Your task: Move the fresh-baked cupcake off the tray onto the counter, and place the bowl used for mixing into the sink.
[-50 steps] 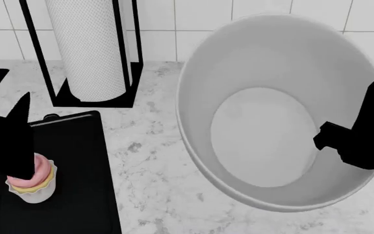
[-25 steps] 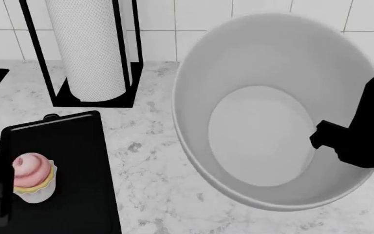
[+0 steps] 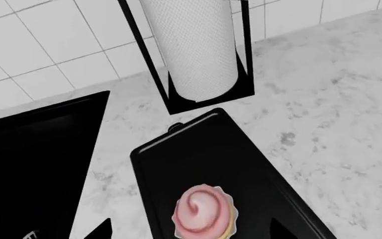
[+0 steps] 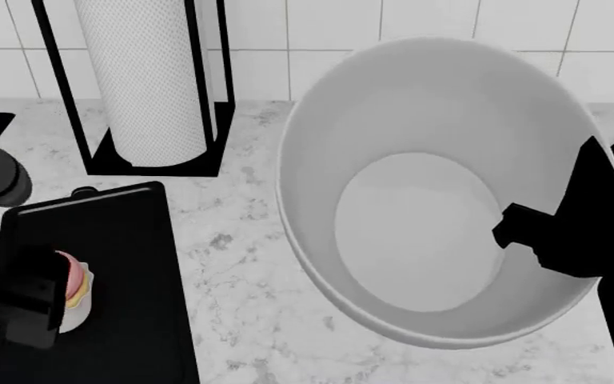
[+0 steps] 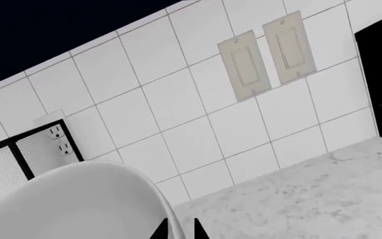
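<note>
— Two jobs run together: your right gripper (image 4: 520, 232) pinches the bowl (image 4: 435, 192) by its rim, tilted above the counter (image 4: 243, 264).
— And the left?
— Your left gripper (image 3: 191, 233) straddles the cupcake (image 3: 203, 218) on the tray (image 3: 204, 154), jaws apart. I'd close, then lift.

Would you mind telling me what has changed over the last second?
The left gripper shifted around the cupcake and now partly covers it. The bowl, held tilted by the right gripper, drifted slightly left. The cupcake stayed on the tray; the paper-towel roll is unmoved.
</note>
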Robot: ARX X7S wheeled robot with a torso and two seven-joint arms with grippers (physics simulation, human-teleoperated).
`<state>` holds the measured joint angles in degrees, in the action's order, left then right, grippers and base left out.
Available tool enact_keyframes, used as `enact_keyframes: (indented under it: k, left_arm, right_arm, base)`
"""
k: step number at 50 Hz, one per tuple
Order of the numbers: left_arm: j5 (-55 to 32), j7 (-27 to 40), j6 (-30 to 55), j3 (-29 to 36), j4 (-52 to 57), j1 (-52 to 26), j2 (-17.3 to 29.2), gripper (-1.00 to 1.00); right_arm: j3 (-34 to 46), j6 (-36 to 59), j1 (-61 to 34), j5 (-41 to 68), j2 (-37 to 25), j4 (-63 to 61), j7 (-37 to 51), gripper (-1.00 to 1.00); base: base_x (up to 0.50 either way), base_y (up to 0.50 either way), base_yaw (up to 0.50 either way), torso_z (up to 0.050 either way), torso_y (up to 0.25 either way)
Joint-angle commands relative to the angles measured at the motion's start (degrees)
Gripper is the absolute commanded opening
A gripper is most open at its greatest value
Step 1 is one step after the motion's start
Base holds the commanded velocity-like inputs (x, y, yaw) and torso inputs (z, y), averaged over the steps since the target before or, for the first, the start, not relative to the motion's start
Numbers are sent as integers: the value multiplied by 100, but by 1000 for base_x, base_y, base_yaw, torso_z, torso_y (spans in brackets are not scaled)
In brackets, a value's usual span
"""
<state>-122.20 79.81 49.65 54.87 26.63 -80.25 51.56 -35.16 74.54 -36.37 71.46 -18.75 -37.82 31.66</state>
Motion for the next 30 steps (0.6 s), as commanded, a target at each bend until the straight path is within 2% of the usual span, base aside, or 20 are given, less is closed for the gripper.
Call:
enact_keyframes:
  k: [1, 13, 30]
  left_arm:
    - [664, -551, 135, 197, -673, 161, -224, 100]
    - [1096, -1159, 246, 440, -1340, 341, -640, 100]
    - [1541, -1413, 130, 511, -1626, 514, -625, 100]
  right_arm:
    - [122, -137, 31, -55, -26, 41, 320, -100]
    - [265, -212, 22, -131, -61, 103, 298, -100]
    - [286, -279, 77, -53, -110, 80, 356, -100]
  base:
    - [0, 0, 0, 0, 0]
    - [0, 0, 0, 0, 1]
    - [0, 0, 0, 0, 0]
